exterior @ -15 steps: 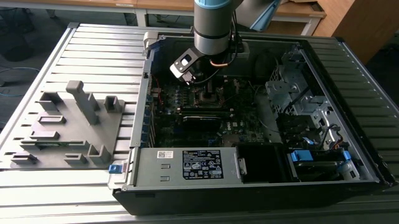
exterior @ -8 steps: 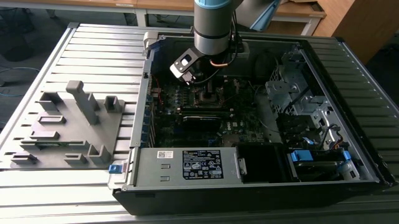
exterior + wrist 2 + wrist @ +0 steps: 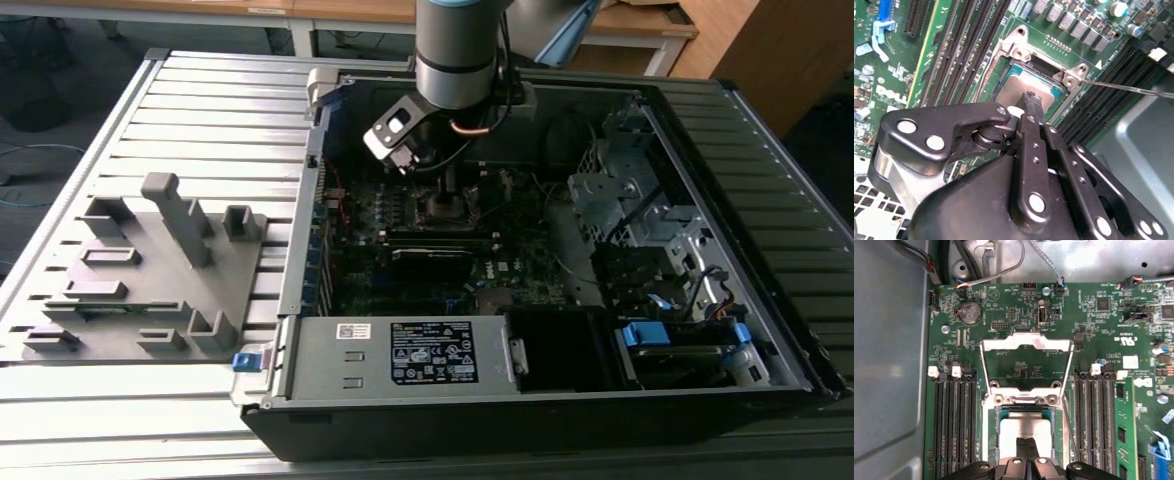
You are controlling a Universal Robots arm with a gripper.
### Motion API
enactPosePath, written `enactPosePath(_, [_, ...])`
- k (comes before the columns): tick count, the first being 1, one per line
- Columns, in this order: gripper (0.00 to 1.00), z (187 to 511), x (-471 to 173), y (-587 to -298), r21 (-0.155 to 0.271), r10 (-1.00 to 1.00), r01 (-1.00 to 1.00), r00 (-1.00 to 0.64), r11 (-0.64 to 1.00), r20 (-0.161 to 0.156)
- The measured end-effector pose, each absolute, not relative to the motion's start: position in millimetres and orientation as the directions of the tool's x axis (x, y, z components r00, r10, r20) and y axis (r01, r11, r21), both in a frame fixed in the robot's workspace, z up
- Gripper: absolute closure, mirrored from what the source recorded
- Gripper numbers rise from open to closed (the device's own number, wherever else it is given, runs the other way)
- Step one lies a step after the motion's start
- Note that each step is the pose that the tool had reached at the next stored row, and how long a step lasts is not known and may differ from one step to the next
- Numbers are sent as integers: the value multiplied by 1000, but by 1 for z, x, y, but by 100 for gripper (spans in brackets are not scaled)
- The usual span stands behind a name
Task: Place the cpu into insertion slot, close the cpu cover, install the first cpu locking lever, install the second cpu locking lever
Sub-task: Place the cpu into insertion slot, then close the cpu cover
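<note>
Fingers (image 3: 1022,449) pressed together overhang the cpu (image 3: 1024,432); first wrist view shows cpu cover (image 3: 1026,342) raised.

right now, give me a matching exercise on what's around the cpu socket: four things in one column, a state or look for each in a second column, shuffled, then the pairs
Things:
1. cpu
2. cpu cover
3. gripper
4. coin battery

States:
a. round and silvery
b. swung open
c. shut, tips over the grey chip
d. lying in the socket

Pairs: 1-d, 2-b, 3-c, 4-a
</note>
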State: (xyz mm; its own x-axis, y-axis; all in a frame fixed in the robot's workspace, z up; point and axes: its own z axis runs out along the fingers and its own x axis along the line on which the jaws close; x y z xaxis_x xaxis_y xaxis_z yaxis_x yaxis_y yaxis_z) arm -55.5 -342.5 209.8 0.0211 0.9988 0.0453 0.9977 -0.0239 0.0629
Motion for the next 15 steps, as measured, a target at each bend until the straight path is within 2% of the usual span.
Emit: enactPosePath(15, [89,217,-56,-343,63,999,998,21,-24,45])
